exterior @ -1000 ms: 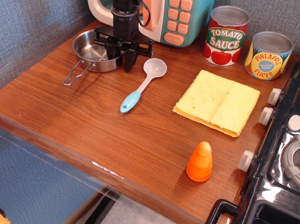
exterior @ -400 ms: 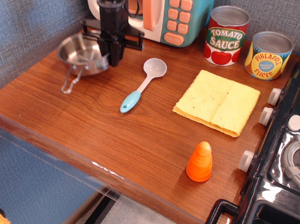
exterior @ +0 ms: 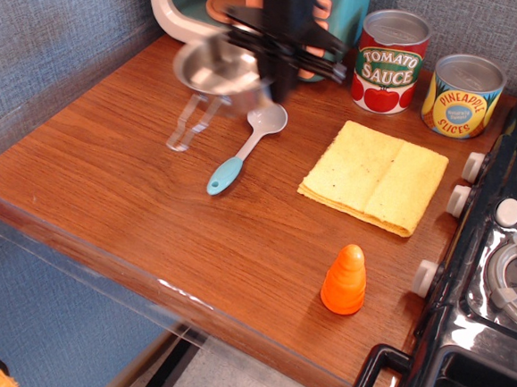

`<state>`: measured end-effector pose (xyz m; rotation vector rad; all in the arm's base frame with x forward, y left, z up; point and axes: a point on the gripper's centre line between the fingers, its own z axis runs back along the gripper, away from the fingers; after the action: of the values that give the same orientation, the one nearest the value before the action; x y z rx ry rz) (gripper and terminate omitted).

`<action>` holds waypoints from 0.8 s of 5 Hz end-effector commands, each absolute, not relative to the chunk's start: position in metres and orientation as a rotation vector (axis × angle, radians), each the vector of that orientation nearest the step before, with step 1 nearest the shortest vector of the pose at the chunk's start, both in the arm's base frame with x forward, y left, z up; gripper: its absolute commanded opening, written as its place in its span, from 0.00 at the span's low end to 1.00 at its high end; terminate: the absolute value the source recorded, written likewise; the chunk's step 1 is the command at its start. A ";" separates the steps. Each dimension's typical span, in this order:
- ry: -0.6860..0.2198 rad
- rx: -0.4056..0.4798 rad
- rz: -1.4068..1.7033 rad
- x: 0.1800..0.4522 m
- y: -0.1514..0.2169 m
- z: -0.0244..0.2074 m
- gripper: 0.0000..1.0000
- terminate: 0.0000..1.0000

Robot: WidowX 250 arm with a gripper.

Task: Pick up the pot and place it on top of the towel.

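Note:
The small shiny steel pot (exterior: 216, 72) hangs in the air above the back left of the wooden counter, its wire loop handle (exterior: 189, 121) dangling down. My gripper (exterior: 269, 80) is shut on the pot's right rim and holds it up; the frame is blurred by motion. The folded yellow towel (exterior: 375, 175) lies flat on the counter to the right, well apart from the pot.
A white spoon with a blue handle (exterior: 247, 146) lies just below the pot. A toy microwave (exterior: 197, 0) stands at the back. A tomato sauce can (exterior: 390, 60) and a pineapple can (exterior: 462, 95) stand behind the towel. An orange cone (exterior: 345, 279) stands near the front; a stove (exterior: 495, 266) is at the right.
My gripper closed on the pot, lifted it off the counter and carried it to the right, toward the spoon. The towel and the other things have not moved.

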<state>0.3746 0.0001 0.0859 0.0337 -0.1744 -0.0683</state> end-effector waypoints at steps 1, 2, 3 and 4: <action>-0.234 0.049 -0.274 0.370 -0.087 0.101 0.00 0.00; -0.231 0.042 -0.338 0.371 -0.117 0.097 0.00 0.00; -0.199 0.052 -0.337 0.374 -0.125 0.084 0.00 0.00; -0.143 0.061 -0.283 0.376 -0.112 0.064 0.00 0.00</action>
<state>0.3788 -0.1197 0.0416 0.0691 -0.0809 -0.2985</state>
